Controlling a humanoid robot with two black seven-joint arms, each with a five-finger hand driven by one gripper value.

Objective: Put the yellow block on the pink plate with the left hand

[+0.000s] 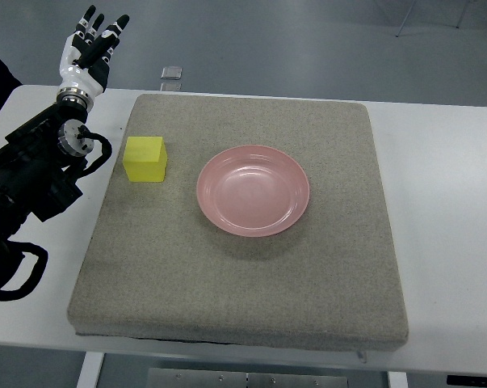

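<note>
A: Mat (227, 275) – grey, coarse, felt-like cloth, matt. Table (445, 202) – smooth white.
B: Pink plate (253, 191) glossy, smooth plastic look. Yellow block (144, 158) matt, even faces.

It looks like a lab: a plain white table (437, 162), a grey mat (243, 283), and a bare grey floor (308, 40).
</note>
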